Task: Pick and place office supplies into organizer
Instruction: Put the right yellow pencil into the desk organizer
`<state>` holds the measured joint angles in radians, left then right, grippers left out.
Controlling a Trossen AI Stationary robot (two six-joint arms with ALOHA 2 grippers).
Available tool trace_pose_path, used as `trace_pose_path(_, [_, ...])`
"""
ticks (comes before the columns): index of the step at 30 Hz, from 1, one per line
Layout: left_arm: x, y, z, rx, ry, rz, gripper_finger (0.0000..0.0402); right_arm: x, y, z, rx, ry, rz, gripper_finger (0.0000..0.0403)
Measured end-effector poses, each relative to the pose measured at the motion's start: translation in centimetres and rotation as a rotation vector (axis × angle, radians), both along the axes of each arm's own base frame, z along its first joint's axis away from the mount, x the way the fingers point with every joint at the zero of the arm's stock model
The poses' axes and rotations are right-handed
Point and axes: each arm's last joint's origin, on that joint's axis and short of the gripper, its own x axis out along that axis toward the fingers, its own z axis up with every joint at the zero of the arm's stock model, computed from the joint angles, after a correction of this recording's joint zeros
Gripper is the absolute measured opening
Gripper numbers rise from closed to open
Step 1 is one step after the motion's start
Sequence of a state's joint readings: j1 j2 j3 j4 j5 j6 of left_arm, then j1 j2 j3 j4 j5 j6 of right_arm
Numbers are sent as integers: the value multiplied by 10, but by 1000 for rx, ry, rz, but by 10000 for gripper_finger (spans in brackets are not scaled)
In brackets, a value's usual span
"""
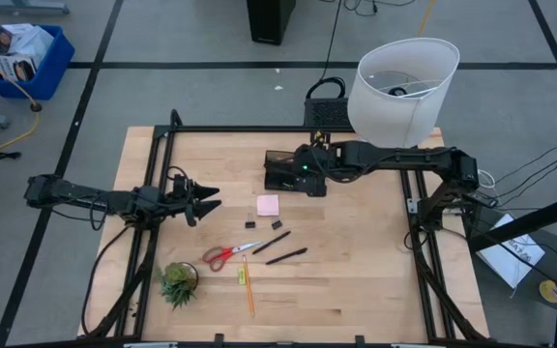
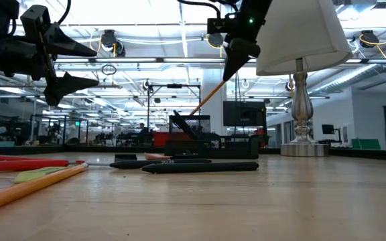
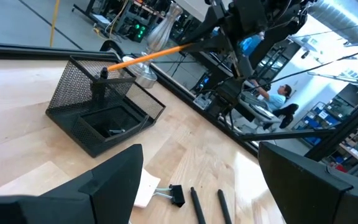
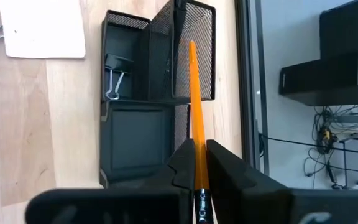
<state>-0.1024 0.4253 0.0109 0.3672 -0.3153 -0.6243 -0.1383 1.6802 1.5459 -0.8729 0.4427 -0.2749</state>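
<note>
While hovering over the organizer, the right tool is gripping an orange pencil, its tip slanting toward the tall rear compartment. A black clip is lying inside the organizer. Well apart from the organizer, the left tool is hanging with fingers spread, holding nothing.

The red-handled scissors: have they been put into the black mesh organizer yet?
No, the red-handled scissors lie flat on the wooden table, well apart from the black mesh organizer.
</note>
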Motion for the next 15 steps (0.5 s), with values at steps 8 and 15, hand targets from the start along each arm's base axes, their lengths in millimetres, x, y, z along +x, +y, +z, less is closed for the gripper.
trace_pose_path(8, [0,0,0,-2,0,0,324,1,-2,-1,-6,7,13,49])
trace_pose_path(15, [0,0,0,-4,0,0,324,3,-5,0,-10,-24,1,97])
